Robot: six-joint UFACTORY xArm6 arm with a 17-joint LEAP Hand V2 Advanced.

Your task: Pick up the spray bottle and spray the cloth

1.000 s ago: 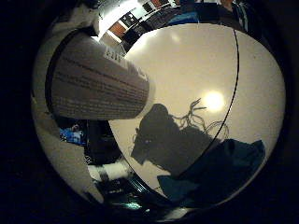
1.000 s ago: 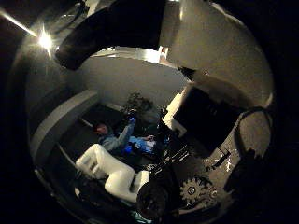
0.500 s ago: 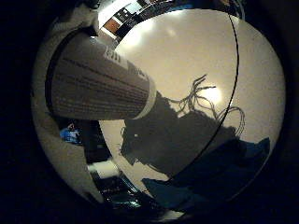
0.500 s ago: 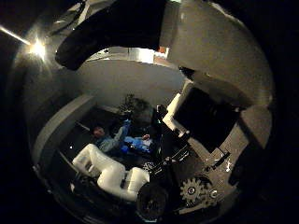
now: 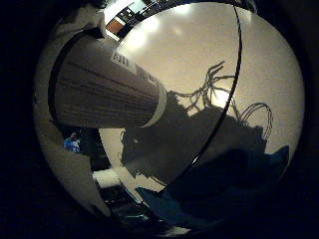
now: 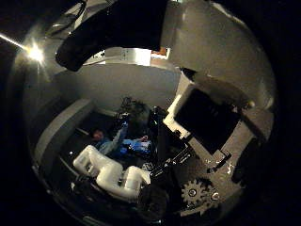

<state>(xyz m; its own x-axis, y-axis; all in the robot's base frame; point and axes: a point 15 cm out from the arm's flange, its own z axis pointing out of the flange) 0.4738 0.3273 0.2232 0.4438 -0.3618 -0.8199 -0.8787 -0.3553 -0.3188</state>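
Note:
The spray bottle (image 5: 105, 90), a white cylinder with a printed label, fills much of the right little finger side palm view and lies close against the palm. It hangs above a round white table (image 5: 189, 40). A dark blue cloth (image 5: 234, 184) lies on the table by its edge, beyond the bottle's lower end. The shadow of hand and bottle (image 5: 164, 144) falls on the table between bottle and cloth. In the right thumb side palm view my right hand (image 6: 212, 127) shows as curled white and black fingers with a gear.
A dark seam (image 5: 227, 110) runs across the table. A lamp's glare (image 5: 214, 97) lies on the table top. The right thumb side palm view shows the room beyond: a person, a blue glow, and a bright lamp (image 6: 36, 54).
The bottle keeps its place against the palm while table, seam and cloth slide across the view, so the hand has moved with the bottle. The shadow has grown larger.

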